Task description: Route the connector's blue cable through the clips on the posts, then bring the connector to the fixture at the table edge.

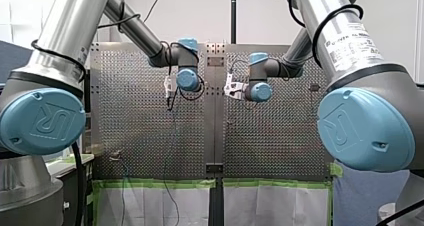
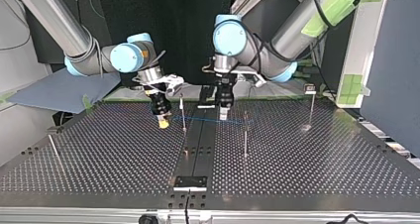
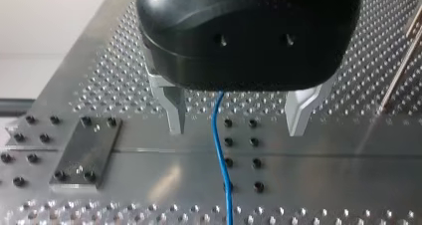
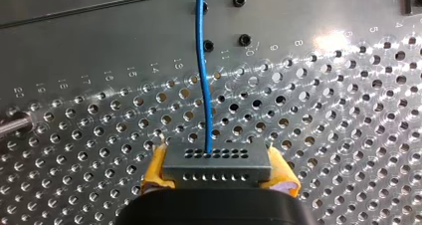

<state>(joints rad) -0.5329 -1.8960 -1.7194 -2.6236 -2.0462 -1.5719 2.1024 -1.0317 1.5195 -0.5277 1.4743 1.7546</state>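
My right gripper (image 4: pixel 217 171) is shut on a grey connector (image 4: pixel 217 164), held between its yellow pads (image 4: pixel 154 171). The blue cable (image 4: pixel 201 75) leaves the connector's face and runs ahead over the perforated table. In the top view my right gripper (image 2: pixel 163 122) hangs low at centre left, and the cable (image 2: pixel 208 120) stretches across past a thin post (image 2: pixel 183 110) towards a second post (image 2: pixel 245 137). My left gripper (image 2: pixel 224 114) hovers over that stretch. Its metal fingers (image 3: pixel 174 110) stand open with the cable (image 3: pixel 221 150) running loose between them, untouched.
A taller post (image 2: pixel 311 107) with a clip on top stands at the top view's right, and a leaning post (image 2: pixel 54 152) at its left. The fixture plate (image 2: pixel 189 183) sits at the near table edge. A blue cloth (image 2: pixel 59 92) lies beyond the table's left corner.
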